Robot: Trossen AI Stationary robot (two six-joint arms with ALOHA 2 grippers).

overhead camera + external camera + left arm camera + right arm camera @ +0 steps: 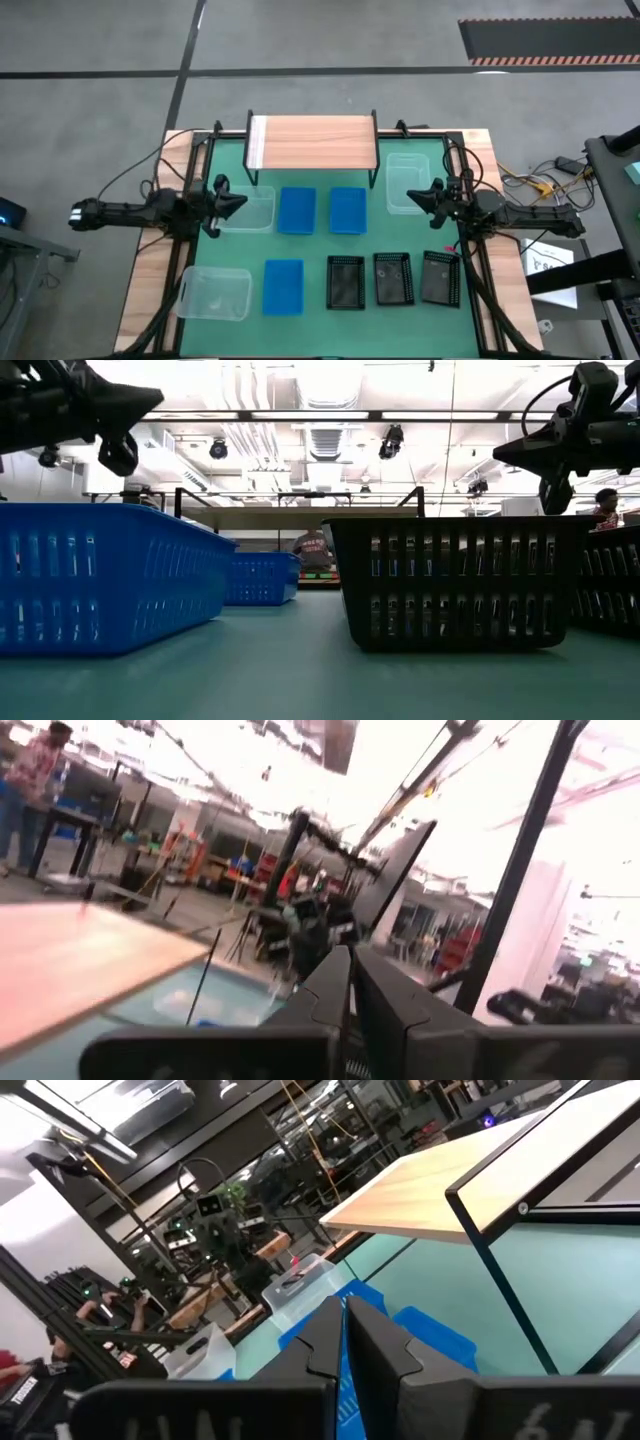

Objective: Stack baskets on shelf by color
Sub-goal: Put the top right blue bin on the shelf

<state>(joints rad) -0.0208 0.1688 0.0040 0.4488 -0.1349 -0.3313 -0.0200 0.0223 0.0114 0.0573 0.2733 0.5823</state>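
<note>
The shelf (315, 141), a wooden plank on thin black legs, stands at the table's far edge. On the green table rest three blue baskets (296, 210) (347, 210) (283, 286), three clear baskets (250, 212) (407, 180) (215, 292) and three black mesh baskets (346, 282) (393, 278) (440, 277), each on its base. My left gripper (240, 201) is shut and empty, held above the left clear basket. My right gripper (412, 196) is shut and empty, above the near end of the right clear basket. The wrist views show both finger pairs closed (352, 975) (343, 1320).
The shelf's black legs (500, 1270) stand on the green mat (320, 250). In the low view both arms hang high above the baskets (100, 410) (560, 440). People stand in the room beyond the table (315, 550). Cables lie off the table's right side (540, 185).
</note>
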